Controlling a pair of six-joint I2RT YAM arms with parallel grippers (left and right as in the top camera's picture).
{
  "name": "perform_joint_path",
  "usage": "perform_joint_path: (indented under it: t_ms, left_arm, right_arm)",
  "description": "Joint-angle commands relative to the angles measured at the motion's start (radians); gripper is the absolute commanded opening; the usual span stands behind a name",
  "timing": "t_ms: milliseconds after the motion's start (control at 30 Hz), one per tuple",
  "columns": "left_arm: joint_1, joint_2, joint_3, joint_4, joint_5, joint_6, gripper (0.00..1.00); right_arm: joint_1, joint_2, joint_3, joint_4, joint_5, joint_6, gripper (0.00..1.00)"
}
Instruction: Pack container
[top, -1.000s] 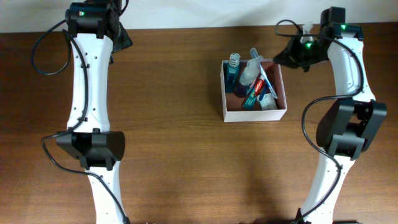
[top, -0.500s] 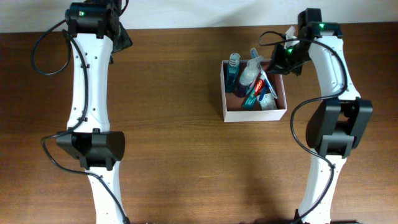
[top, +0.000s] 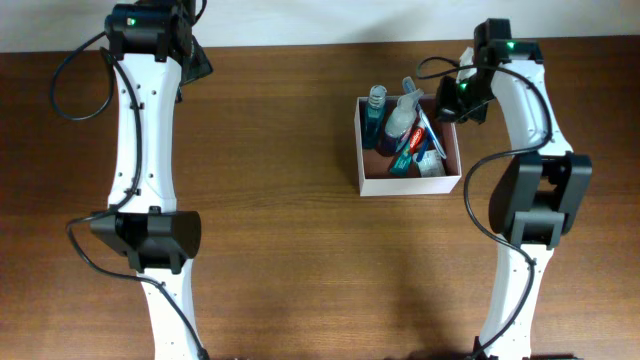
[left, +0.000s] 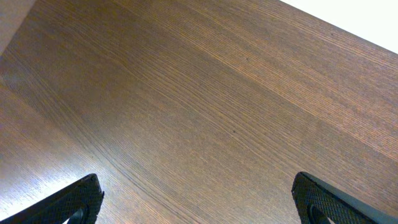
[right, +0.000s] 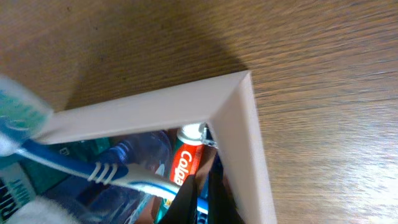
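The container (top: 410, 187) is a square white-walled box with a reddish-brown inside, on the table right of centre. It holds a blue bottle (top: 375, 112), a clear spray bottle (top: 400, 112), a red toothpaste tube (top: 405, 150) and other toiletries. My right gripper (top: 447, 100) is at its back right corner. In the right wrist view its fingers (right: 202, 199) are pressed close together just inside the white wall (right: 149, 106), beside the toothpaste (right: 186, 162) and a blue toothbrush (right: 124, 177). My left gripper (left: 196, 202) is open and empty over bare wood, at the far left (top: 192, 60).
The brown wooden table (top: 280, 200) ends at a white back edge (top: 300, 20). Both white arms stretch from the front edge to the back. Cables loop beside each arm.
My right gripper has lowered in at the container's back right corner. The left arm has not moved.
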Motion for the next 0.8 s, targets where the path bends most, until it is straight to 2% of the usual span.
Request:
perform_joint_path:
  t_ms: [0,167,400,767]
  left_arm:
    - [0.002,0.011,-0.002,-0.001,-0.014,-0.012,0.99]
    - [0.002,0.011,-0.002,-0.002,-0.014,-0.013,0.99]
    - [0.002,0.011,-0.002,-0.002,-0.014,-0.012,0.99]
    - [0.002,0.011,-0.002,-0.001,-0.014,-0.012,0.99]
  right_arm:
    - [0.01,0.031,0.013,0.011,0.026,-0.01,0.04]
    - [0.01,0.032,0.013,0.019,0.013,-0.01,0.04]
    - [0.008,0.032,0.013,-0.058,-0.01,-0.014,0.04]
    - [-0.014,0.024,0.033,-0.188,-0.152,-0.025,0.04]
